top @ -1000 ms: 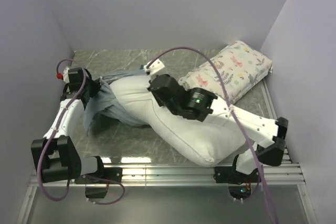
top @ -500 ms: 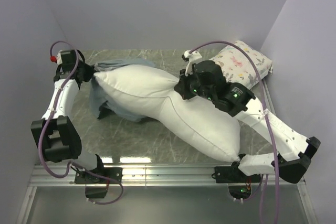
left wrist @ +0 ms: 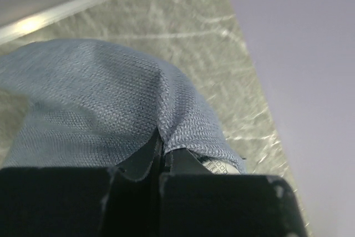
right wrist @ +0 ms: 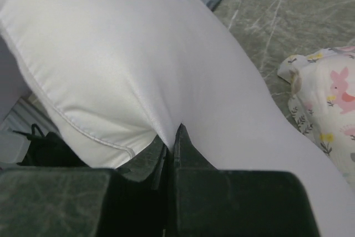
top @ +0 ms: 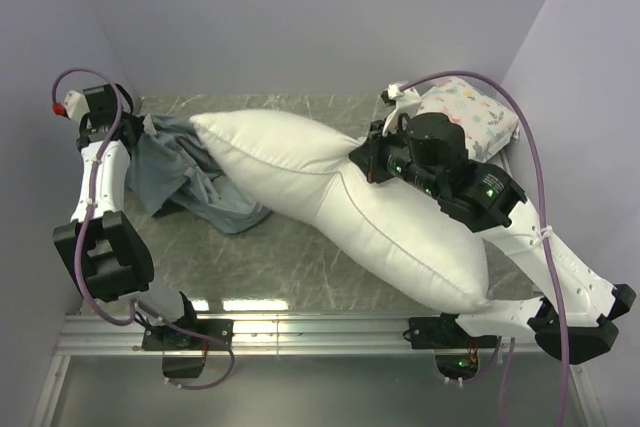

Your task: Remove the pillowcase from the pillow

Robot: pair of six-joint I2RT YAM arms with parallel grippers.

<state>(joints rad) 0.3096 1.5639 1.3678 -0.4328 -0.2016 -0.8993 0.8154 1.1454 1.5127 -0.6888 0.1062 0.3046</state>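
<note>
The plump white pillow [top: 340, 197] lies diagonally across the table, its whole surface bare. The wrinkled grey-blue pillowcase [top: 195, 182] lies bunched at its far-left end, partly under the pillow's corner. My left gripper [top: 140, 129] is at the far left, shut on a fold of the pillowcase [left wrist: 94, 98]; in the left wrist view the cloth runs out from between the fingertips of this gripper [left wrist: 161, 147]. My right gripper [top: 362, 162] is over the pillow's middle. In its wrist view this gripper [right wrist: 175, 132] is shut, pinching a ridge of the pillow's [right wrist: 138, 54] white fabric.
A smaller floral-print pillow [top: 470, 117] sits at the back right, just behind the right wrist, and shows as well in the right wrist view [right wrist: 327, 98]. Lilac walls close in the marble-patterned table [top: 280, 257] at left, back and right. A metal rail [top: 320, 327] runs along the near edge.
The right gripper has drawn the pillow to the right and back while the left gripper pulled the pillowcase left. The pillow's left end, covered before, has slid out of the case.
</note>
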